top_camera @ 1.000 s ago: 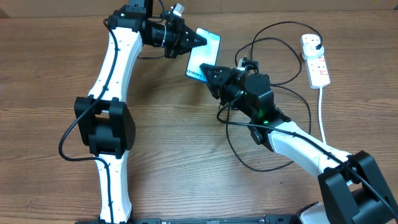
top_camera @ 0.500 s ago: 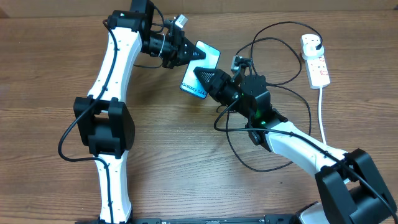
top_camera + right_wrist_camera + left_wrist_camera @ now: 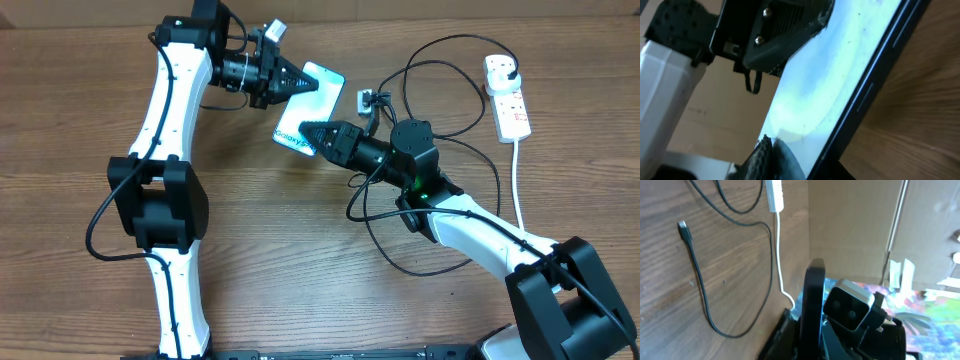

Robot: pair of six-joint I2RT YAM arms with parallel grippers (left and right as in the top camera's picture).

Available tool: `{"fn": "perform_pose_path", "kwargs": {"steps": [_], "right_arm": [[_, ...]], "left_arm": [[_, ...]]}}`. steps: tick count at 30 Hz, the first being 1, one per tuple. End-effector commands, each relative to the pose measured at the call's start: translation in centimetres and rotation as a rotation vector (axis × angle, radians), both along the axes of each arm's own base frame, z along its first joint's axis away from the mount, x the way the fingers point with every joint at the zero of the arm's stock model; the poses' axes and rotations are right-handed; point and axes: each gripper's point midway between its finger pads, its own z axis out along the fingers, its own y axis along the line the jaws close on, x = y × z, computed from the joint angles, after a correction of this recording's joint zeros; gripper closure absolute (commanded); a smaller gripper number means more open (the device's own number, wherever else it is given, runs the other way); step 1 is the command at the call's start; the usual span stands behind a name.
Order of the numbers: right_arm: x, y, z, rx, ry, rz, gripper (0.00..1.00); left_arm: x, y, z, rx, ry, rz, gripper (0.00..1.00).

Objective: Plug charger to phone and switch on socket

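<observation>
The phone [image 3: 306, 103], with its light blue screen lit, is held tilted off the table between both arms. My left gripper [image 3: 297, 82] is shut on its upper end. My right gripper [image 3: 309, 132] is closing on its lower end, with one finger [image 3: 771, 156] lying across the screen [image 3: 840, 75]. The left wrist view shows the phone edge-on [image 3: 810, 295] between the left fingers [image 3: 810, 347]. The charger's black cable [image 3: 412, 272] loops on the table to the right, and its free connector tip [image 3: 682, 227] lies loose on the wood. The white socket [image 3: 510, 100] lies at the far right with a white plug [image 3: 505, 68] in it.
The socket's thick white cord [image 3: 518, 180] runs down toward the front right. Cable loops surround the right arm's wrist [image 3: 415, 150]. A cardboard wall [image 3: 855, 225] stands behind the table. The left arm's base [image 3: 244, 353] is at the left.
Both grippers and the phone have shifted left. The right gripper has stayed at the phone's lower end.
</observation>
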Motion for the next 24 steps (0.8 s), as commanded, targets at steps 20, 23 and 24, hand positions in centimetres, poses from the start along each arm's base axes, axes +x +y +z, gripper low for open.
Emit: {"fn": "perform_pose_path", "kwargs": {"steps": [20,23,24], "right_arm": [[-1.6,0.8,0.7,0.005,-0.071,0.121,0.96],[-1.6,0.8,0.7,0.003,-0.076,0.122,0.96],[-1.6,0.8,0.7,0.001,-0.079,0.122,0.96]], "left_arm": [[-3.7,-1.9,1.0,0.027,-0.055,-0.122,0.58],[-3.8,-1.9,0.9,0.027,-0.054,-0.123,0.56],[-3.8,-1.9,0.9,0.027,-0.057,-0.125,0.55]]}}
